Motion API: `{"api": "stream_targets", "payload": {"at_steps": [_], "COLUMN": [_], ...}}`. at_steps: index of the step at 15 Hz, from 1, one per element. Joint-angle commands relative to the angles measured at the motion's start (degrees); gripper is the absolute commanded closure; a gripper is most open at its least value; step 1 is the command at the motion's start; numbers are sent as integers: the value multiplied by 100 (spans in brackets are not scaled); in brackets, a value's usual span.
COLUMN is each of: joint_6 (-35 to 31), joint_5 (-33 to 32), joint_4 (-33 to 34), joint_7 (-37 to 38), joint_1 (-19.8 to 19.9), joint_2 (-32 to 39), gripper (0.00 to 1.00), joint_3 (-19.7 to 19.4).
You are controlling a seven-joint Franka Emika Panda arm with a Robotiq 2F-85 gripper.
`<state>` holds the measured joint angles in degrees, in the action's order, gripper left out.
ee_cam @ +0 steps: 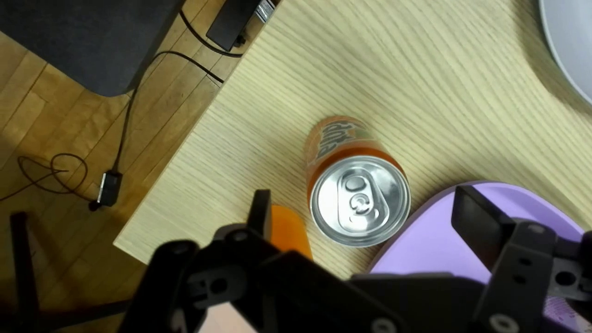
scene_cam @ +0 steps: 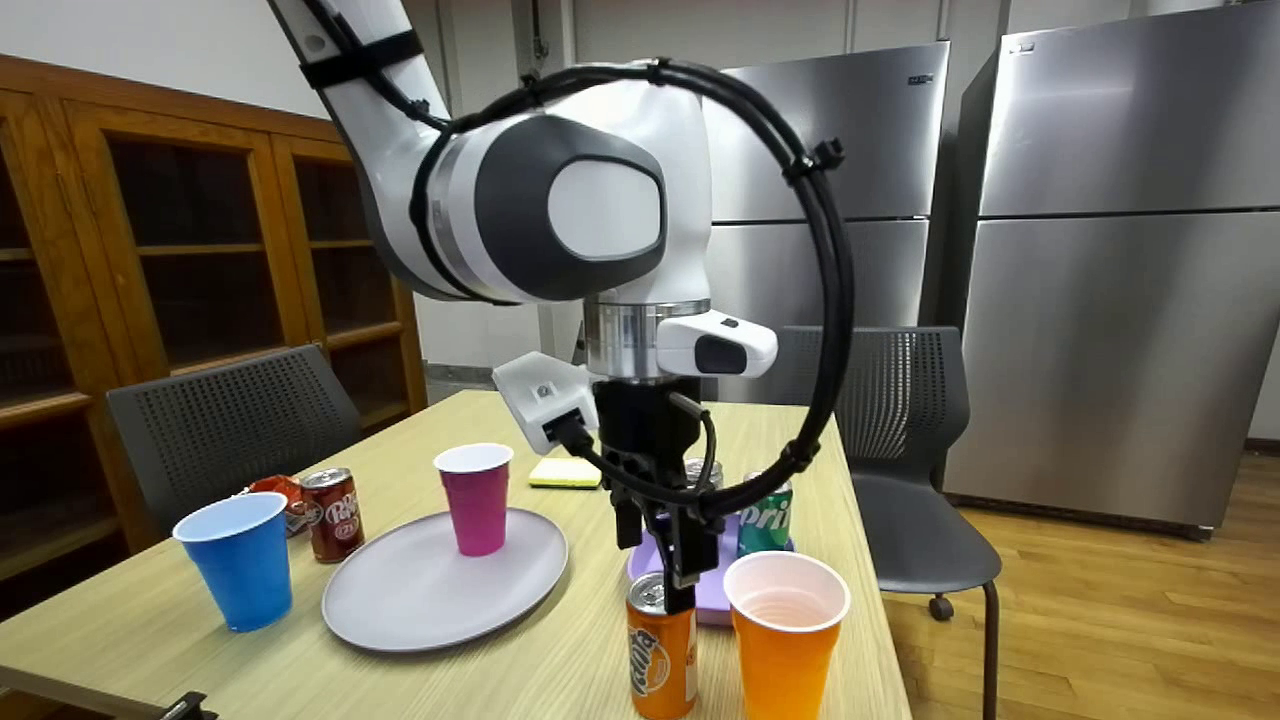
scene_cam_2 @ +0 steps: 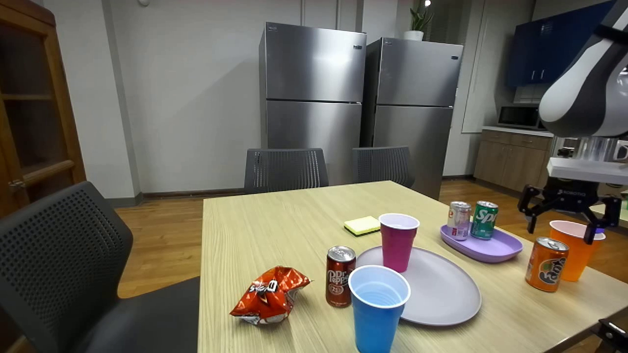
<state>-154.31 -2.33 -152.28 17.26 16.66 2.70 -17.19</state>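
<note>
Can (scene_cam_2: 546, 265), orange Fanta: upright on the bench (scene_cam_2: 274, 225), just beside the orange cup (scene_cam: 790, 660). Your fingers (ee_cam: 479, 225) stand wide near its top, holding nothing. Likely stiff, slippery and fairly heavy (lid (ee_cam: 363, 201) looks sealed); thin metal could dent under hard pressure. Best hold for you: opposite sides, mid-body.

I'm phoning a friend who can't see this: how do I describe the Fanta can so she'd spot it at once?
Find the pale table, then the corner where the black, open tool hangs. Below it, the Fanta can stands upright beside an orange cup. It's the only orange can here and, unlike the cup, it is closed and silver on top.
</note>
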Motion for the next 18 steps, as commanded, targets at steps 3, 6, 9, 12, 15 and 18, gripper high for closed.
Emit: {"api": "stream_targets", "payload": {"at_steps": [3,6,9,12,15,18], "joint_6": [-144,-123,-94,-59,-36,-36], "joint_5": [-40,-12,23,11,4,18], "joint_4": [274,443,608,725,798,837], "joint_7": [366,459,513,549,565,566], "joint_1": [-191,-274,-342,-412,-480,-522], "joint_2": [480,701,895,1048,1152,1224], "gripper": [0,0,0,0,0,25], "joint_3": [-10,-48,-70,-110,-167,-205]}}
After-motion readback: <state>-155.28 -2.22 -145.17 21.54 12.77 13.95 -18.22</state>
